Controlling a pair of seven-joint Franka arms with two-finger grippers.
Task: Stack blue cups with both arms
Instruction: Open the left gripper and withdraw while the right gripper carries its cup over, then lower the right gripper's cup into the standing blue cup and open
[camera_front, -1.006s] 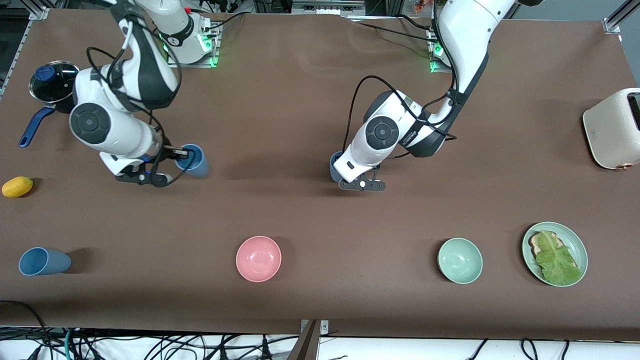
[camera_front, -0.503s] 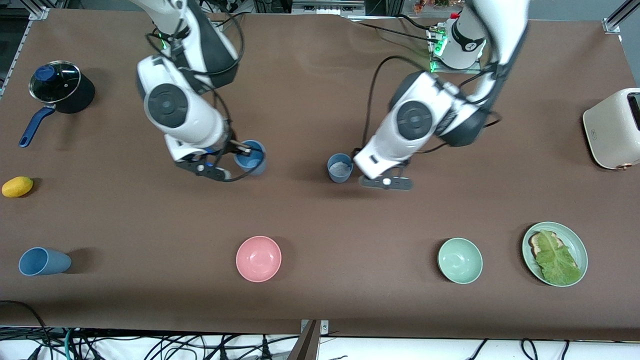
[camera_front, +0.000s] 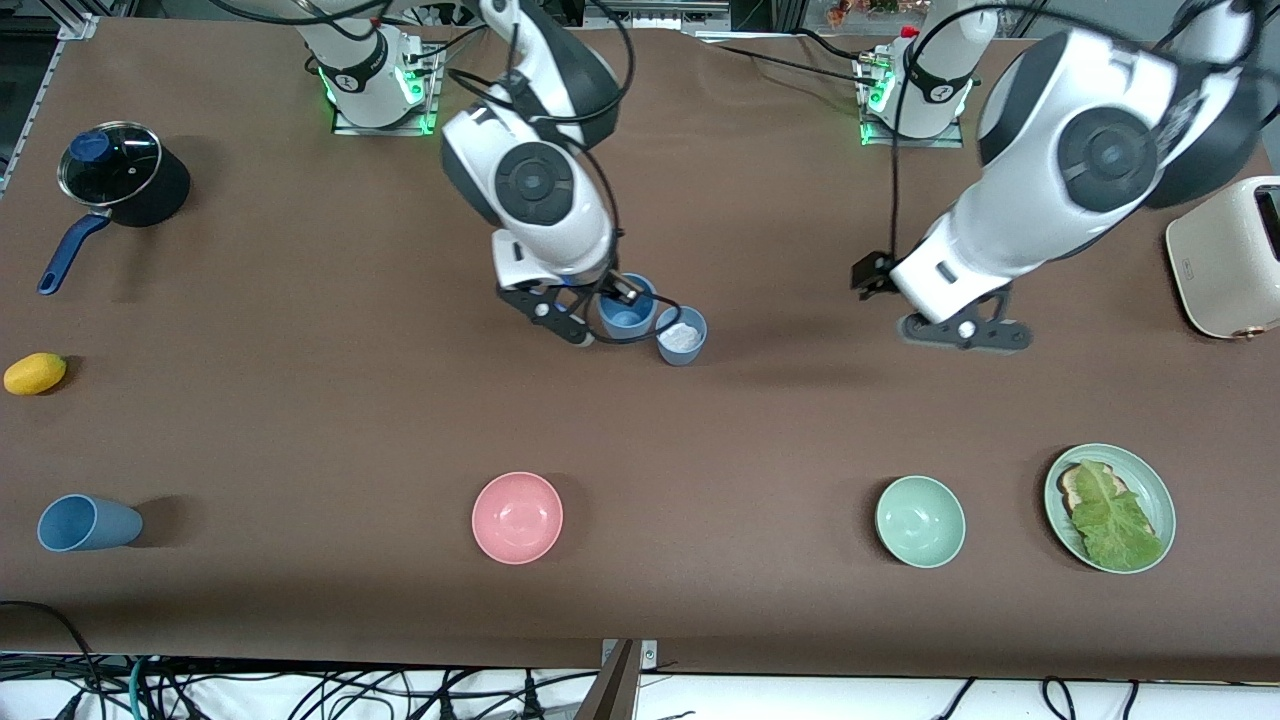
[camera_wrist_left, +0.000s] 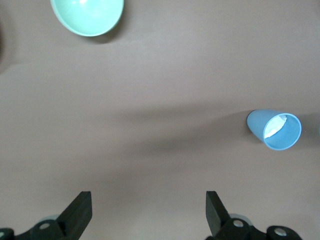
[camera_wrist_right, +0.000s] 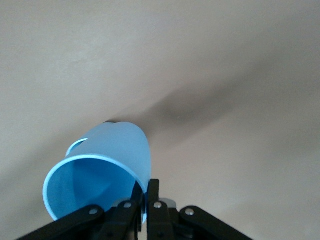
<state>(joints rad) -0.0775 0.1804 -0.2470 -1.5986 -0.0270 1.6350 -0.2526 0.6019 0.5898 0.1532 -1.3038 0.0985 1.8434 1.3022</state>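
1. The right claw (camera_front: 622, 300) is clenched on the rim of a blue cup (camera_front: 627, 306), holding it in the air over the middle of the desk (camera_front: 300, 420). In the right wrist view the fingers (camera_wrist_right: 150, 197) pinch the cup's wall, one inside the rim and one outside.
2. The held cup hangs just beside and above a second blue cup (camera_front: 682, 336), which stands upright on the desk with something pale showing inside it. From the front the two rims nearly touch; whether they actually touch I cannot tell.
3. The left claw (camera_front: 966, 333) is released, its fingers spread wide and holding nothing, up over bare desk toward the left arm's end. The left wrist view shows the standing cup (camera_wrist_left: 275, 129) well apart from it.
4. A third blue cup (camera_front: 85, 523) stands upright near the front edge at the right arm's end of the desk.
5. A pink bowl (camera_front: 517, 517) and a pale green bowl (camera_front: 920, 521) sit nearer the front camera than the two middle cups.
6. Beside the green bowl, toward the left arm's end, is a green plate (camera_front: 1158, 490) carrying toast and a lettuce leaf.
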